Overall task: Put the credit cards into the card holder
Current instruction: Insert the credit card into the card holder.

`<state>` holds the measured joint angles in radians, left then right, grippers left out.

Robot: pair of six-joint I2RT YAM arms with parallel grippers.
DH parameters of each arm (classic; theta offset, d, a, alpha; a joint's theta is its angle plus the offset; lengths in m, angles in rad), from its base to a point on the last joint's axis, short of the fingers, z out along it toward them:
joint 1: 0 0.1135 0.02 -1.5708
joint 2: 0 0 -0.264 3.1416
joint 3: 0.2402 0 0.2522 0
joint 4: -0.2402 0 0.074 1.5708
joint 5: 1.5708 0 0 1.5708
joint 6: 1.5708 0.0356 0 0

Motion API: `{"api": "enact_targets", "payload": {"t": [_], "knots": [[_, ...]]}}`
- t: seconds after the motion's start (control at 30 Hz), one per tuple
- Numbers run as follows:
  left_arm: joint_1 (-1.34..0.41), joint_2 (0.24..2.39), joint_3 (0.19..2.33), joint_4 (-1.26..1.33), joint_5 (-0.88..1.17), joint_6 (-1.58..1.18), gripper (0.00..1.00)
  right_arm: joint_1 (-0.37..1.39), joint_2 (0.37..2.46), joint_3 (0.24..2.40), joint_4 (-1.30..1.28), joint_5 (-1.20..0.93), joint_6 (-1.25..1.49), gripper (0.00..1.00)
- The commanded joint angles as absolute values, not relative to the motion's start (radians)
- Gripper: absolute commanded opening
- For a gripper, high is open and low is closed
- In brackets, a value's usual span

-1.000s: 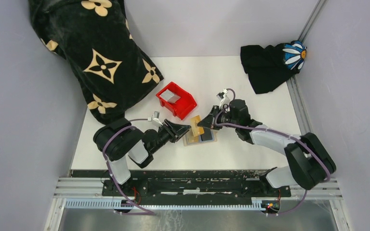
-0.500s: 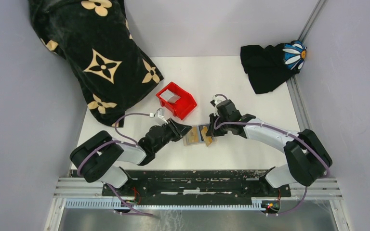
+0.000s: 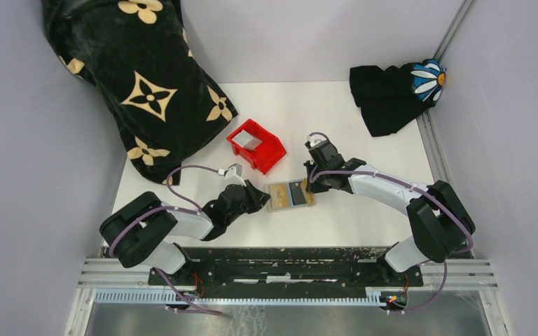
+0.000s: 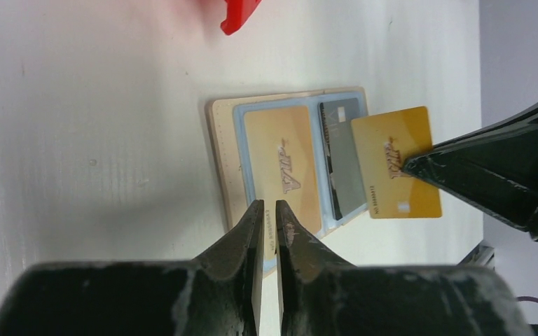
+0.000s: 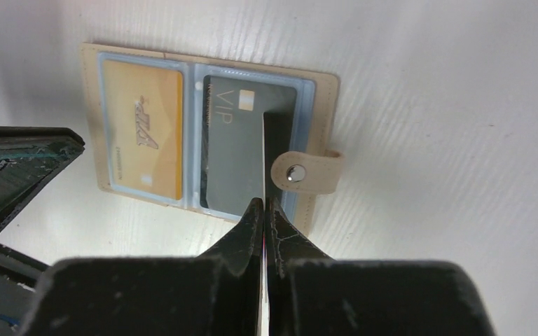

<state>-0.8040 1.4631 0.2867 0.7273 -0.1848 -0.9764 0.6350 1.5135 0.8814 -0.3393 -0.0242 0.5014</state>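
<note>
Card holder [image 4: 223,168] straightened; left claw [image 4: 267,210] narrower; right claw [image 5: 264,206] pinches card [image 4: 396,162].

- "VIP": printed on the grey card [image 5: 231,154] in the card holder's [image 5: 326,112] right pocket.
- Pocketed gold card [image 5: 143,136] and second gold card [image 4: 396,164]: script mark and fine edge print, both illegible.

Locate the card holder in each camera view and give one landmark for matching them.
Top external: card holder just below picture centre, lying open.
Left wrist: centre of the picture.
Right wrist: upper left of centre.
Shared landmark: the sleeved gold card, seen in all three.
</note>
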Motion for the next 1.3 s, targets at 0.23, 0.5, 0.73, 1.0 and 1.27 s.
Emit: {"api": "enact_targets", "payload": {"t": [0.23, 0.5, 0.73, 1.0, 1.27], "knots": [[-0.814, 1.528, 0.355, 0.692, -0.21, -0.923, 0.16, 0.63, 1.502, 0.935, -0.406, 0.112, 0.452, 0.01], [-0.818, 1.537, 0.362, 0.68, -0.215, -0.924, 0.15, 0.601, 1.517, 0.922, -0.368, 0.061, 0.455, 0.01], [-0.817, 1.548, 0.361, 0.677, -0.217, -0.924, 0.15, 0.584, 1.537, 0.911, -0.34, 0.03, 0.465, 0.01], [-0.817, 1.564, 0.365, 0.676, -0.216, -0.929, 0.15, 0.566, 1.549, 0.889, -0.319, 0.015, 0.466, 0.01], [-0.817, 1.574, 0.363, 0.677, -0.221, -0.937, 0.14, 0.557, 1.528, 0.872, -0.311, 0.029, 0.465, 0.01]]}}
